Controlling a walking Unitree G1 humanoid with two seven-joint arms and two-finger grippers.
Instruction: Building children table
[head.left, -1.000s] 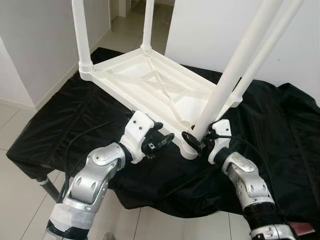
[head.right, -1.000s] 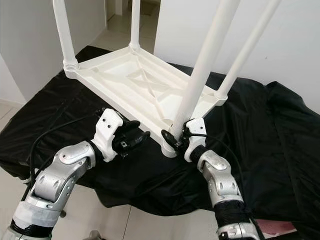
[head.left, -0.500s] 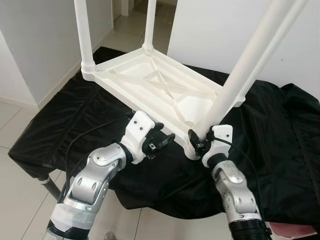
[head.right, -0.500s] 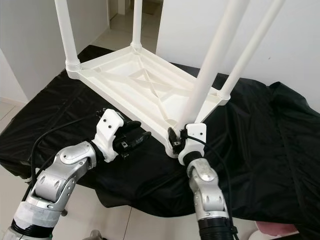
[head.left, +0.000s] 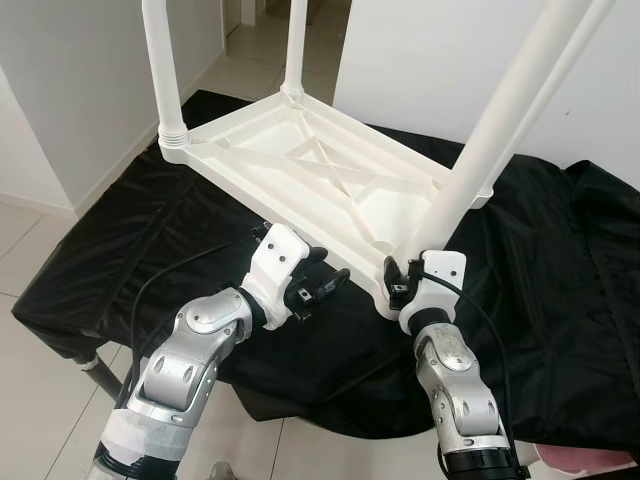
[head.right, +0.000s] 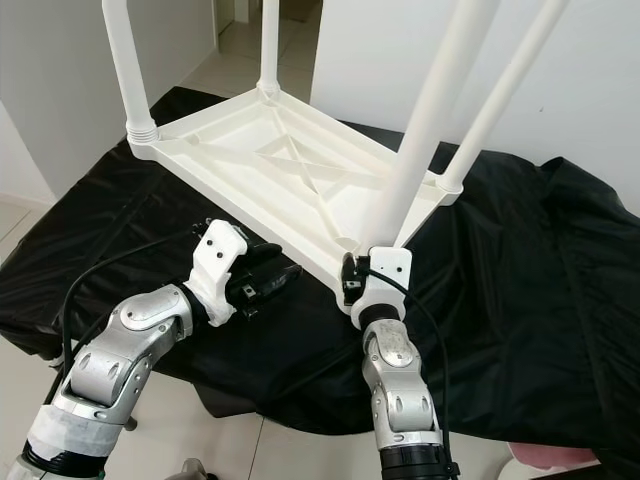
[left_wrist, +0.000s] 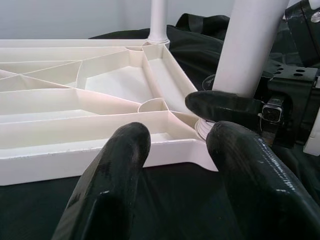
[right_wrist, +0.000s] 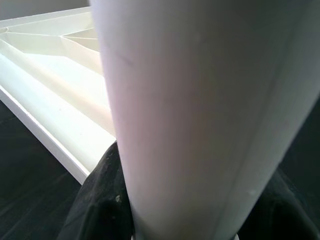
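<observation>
White plastic table (head.left: 320, 170) upside down on a black cloth (head.left: 560, 290), ribbed underside up, four legs pointing upward. Nearest leg (head.left: 490, 140) standing in the near right corner socket, leaning slightly toward the right. Right gripper (head.left: 402, 283) clamped around the base of that leg, right at the socket, one black finger on each side of the white tube, as seen in the right wrist view (right_wrist: 190, 115). Left gripper (head.left: 325, 287) just beside the table's near edge, left of the held leg, not touching the table. Fingers (left_wrist: 115, 185) spread wide apart with nothing between them, pointing at the corner socket and the leg's base. Grey tiled floor (head.left: 40, 390) below the cloth's near edge.
</observation>
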